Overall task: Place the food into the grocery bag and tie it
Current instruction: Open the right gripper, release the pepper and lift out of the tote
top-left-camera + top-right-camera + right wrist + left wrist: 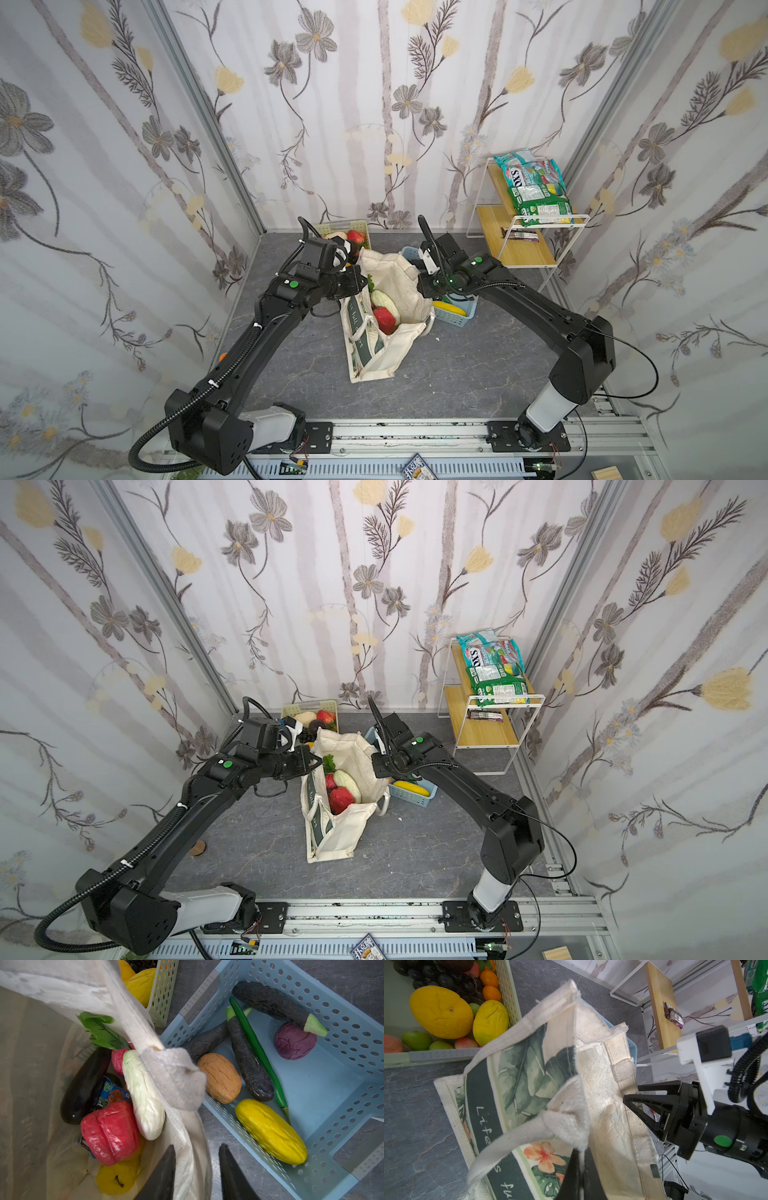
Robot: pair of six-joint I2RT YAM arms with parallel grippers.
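The grocery bag point(386, 357) is standing open mid-table point(457, 374), between a green basket point(332, 227) and a blue basket point(457, 318), touching the blue one. The left claw point(582, 1155) is pinching the bag's rim, pressed together on the cloth. The right claw point(197, 1147) is straddling the opposite rim, spread apart. A red pepper point(110, 1132), a pale cabbage point(143, 1095) and a dark eggplant point(85, 1086) are lying inside.

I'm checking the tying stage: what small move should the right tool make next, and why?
Probably close the right tool on the grocery bag rim that stands between its open jaws. The left tool pinches the opposite rim and food lies inside, so both sides would then be held for tying.
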